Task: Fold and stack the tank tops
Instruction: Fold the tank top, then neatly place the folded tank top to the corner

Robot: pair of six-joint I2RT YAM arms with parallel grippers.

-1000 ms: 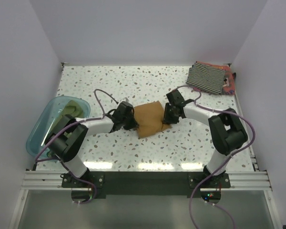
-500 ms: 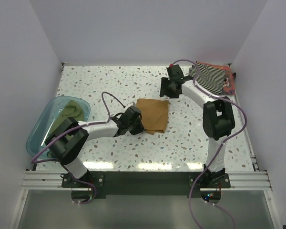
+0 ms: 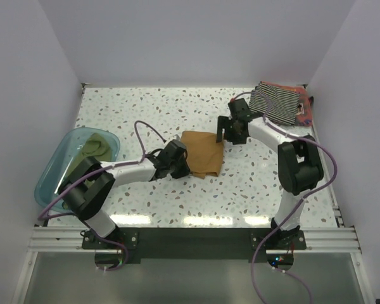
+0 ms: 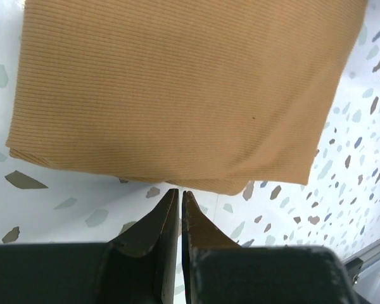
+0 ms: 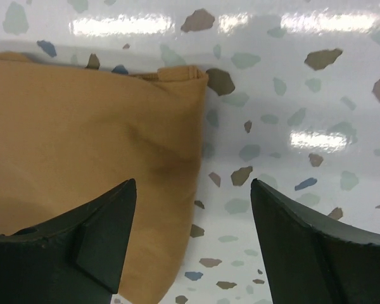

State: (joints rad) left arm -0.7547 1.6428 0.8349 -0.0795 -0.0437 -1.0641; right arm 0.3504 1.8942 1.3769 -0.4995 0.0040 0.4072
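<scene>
- The tan-brown tank top (image 3: 202, 154) lies folded flat near the middle of the table (image 3: 145, 114), between the two arms.
- It is a nearly square packet. Its slightly longer axis runs from the far side toward the arm bases, and the near end is swung a little to the left.
- The left gripper (image 3: 177, 161) sits low at the packet's near-left edge. Its fingers (image 4: 164, 221) are pressed together, their tips just off the cloth edge, and nothing shows between them.
- The right gripper (image 3: 231, 130) is at the packet's far-right corner. Its jaws are spread wide and hold nothing, with one finger (image 5: 95, 240) over the cloth and the other over bare table.
- The striped tank top (image 3: 275, 104) lies in the far right corner on a reddish tank top (image 3: 307, 114).
- The olive green tank top (image 3: 92, 147) lies in the teal tub (image 3: 50, 177) at the left edge.
</scene>
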